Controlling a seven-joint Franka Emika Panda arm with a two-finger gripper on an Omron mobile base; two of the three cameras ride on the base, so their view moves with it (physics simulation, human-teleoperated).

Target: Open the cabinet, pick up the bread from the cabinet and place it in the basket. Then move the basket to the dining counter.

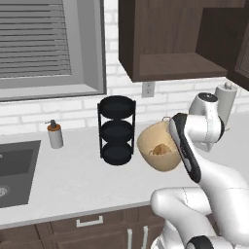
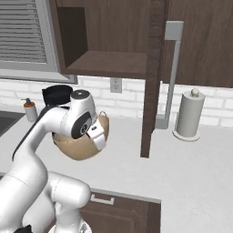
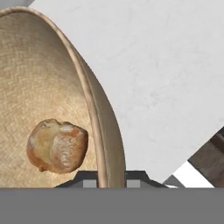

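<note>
We find the bread [image 3: 57, 146] lying inside the basket [image 3: 39, 87], low against the woven wall, so the first half of the job looks done and what remains is carrying it to the dining counter. The gripper [image 3: 111, 177] sits astride the rim: in the hand view one finger tip rises on each side of the rim's edge, and the jaws are drawn in tight on it, so we read this as a pinch on the basket wall, not on the wire handle. That suits a bowl too wide to span. From the base views the basket [image 1: 158, 146] is tipped, its mouth turned toward the left camera, with the roll [image 1: 159, 150] visible inside; from the right it hangs under the wrist [image 2: 84, 148], and we cannot tell whether its bottom touches the white worktop [image 1: 73, 175]. The tilt probably follows from gripping one side only, and it is the thing to watch, since a loose roll could slide out during the move. The cabinet [image 2: 113, 45] above stands open, its door [image 2: 152, 73] swung out edge-on toward us with the bar handle [image 2: 172, 68] beside it. The black rack [image 1: 116, 130] stands just left of the basket, the paper towel roll [image 2: 189, 113] well off to the right.
</note>
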